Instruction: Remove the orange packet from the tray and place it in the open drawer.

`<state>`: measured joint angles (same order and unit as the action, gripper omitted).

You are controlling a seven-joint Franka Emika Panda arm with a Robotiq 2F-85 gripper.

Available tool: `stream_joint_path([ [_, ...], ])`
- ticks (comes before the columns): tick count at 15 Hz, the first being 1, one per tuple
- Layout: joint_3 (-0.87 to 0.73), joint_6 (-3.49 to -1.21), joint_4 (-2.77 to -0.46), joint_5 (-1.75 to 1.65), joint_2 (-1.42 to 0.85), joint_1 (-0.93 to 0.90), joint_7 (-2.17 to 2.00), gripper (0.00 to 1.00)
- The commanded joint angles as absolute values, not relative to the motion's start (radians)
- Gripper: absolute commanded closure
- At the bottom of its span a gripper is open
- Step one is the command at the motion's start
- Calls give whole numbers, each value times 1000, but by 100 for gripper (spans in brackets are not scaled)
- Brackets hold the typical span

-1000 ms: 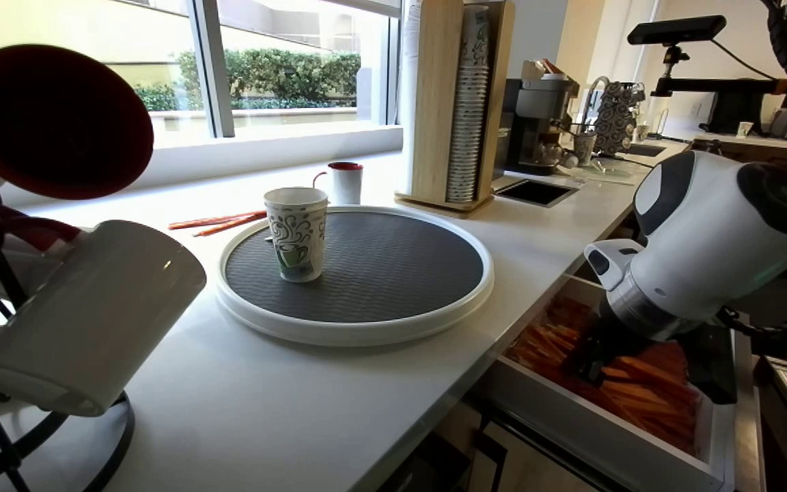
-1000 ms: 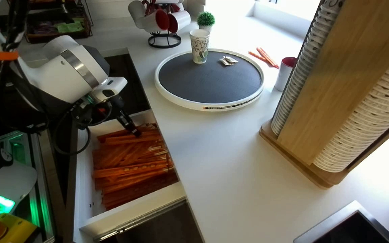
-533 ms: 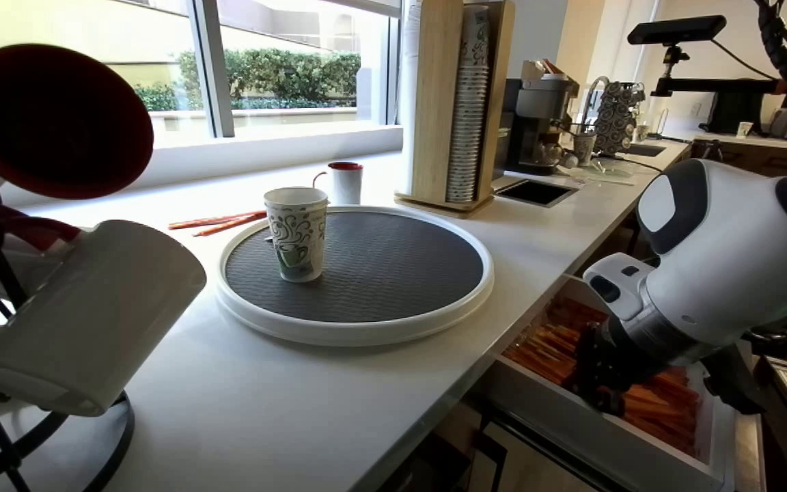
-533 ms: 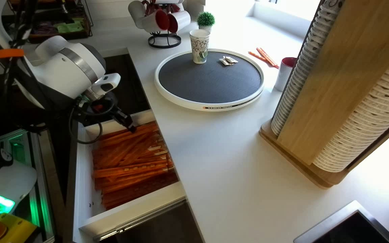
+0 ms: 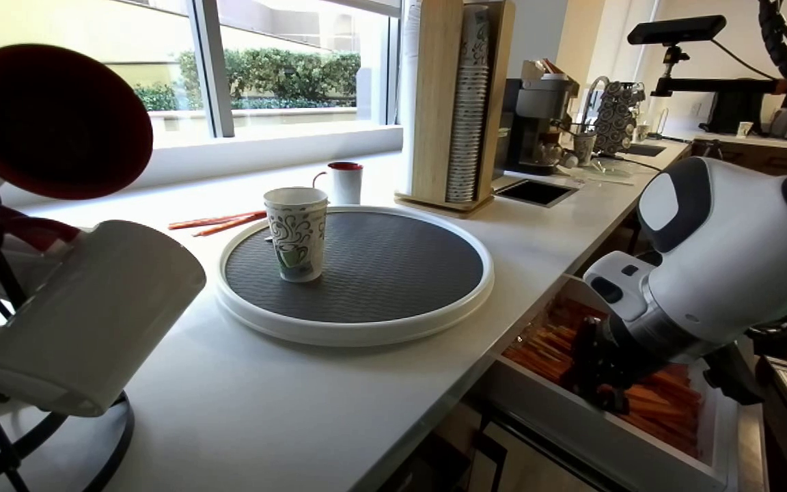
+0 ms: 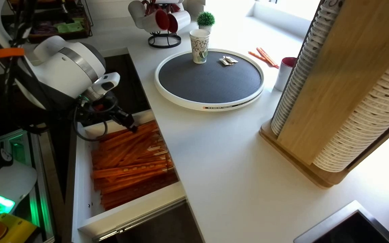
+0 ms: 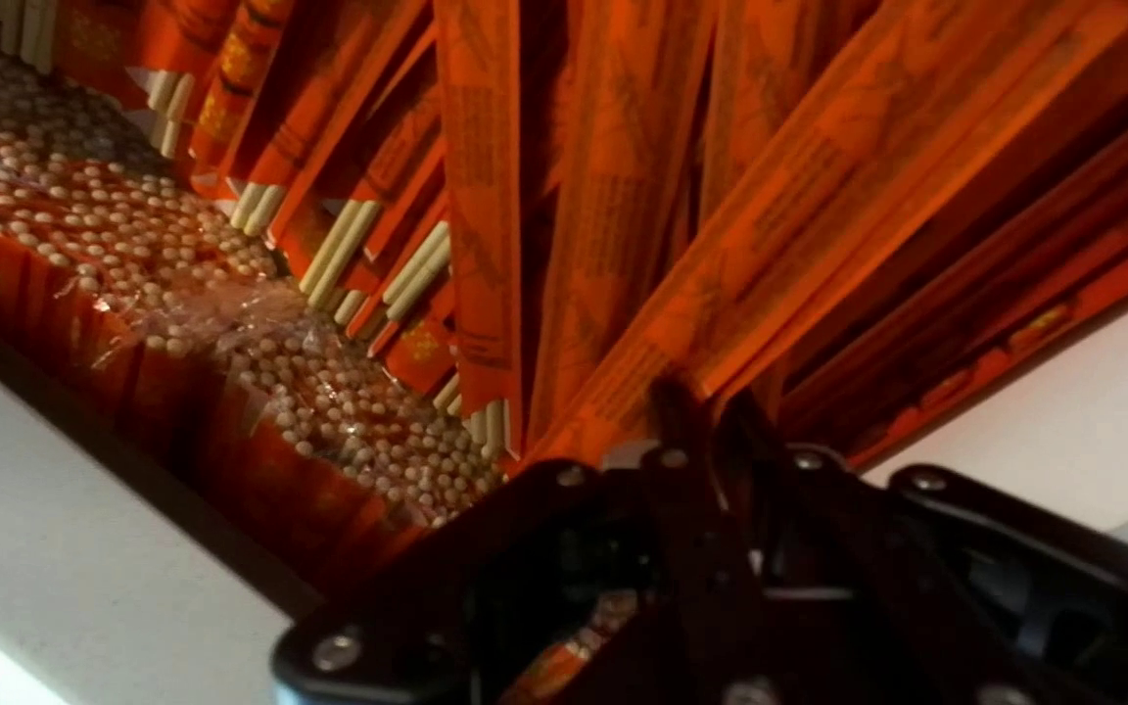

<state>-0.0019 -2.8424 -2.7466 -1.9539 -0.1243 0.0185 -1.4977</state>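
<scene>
Packet: slim, flat orange sachet [image 7: 799, 230], lying slantwise on a heap of similar orange packets [image 6: 130, 165]; cannot tell if it is the one meant.
Gripper: black two-fingered gripper [image 7: 709, 399], at that sachet, fingers nearly together; cannot tell whether they pinch it.
Drawer: white rectangular drawer [image 6: 133, 210], pulled out, containing the heap.
Tray: round dark-grey tray with white rim [image 6: 208, 86], bearing an upright patterned cup [image 6: 200, 47].

The bright window [image 5: 213, 68] is looking onto green bushes [image 5: 291, 75], and the long white counter [image 5: 264, 403] is gleaming below it.
</scene>
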Motion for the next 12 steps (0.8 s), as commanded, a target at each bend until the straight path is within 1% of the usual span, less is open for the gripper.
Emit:
stream_joint_path([
  [1,-8,-2841,-2747,-1944,-122,-7,-1543,56],
  [8,-36,-3011,-2745,-1938,-15,9,-1651,1],
  [9,-51,-3006,-2746,-1896,-22,17,-1652,0],
  [10,-68,-3031,-2748,-1897,-16,28,-1669,3],
  [11,-87,-3047,-2748,-1886,-13,39,-1676,3],
  [12,-103,-3058,-2748,-1878,-15,48,-1694,0],
])
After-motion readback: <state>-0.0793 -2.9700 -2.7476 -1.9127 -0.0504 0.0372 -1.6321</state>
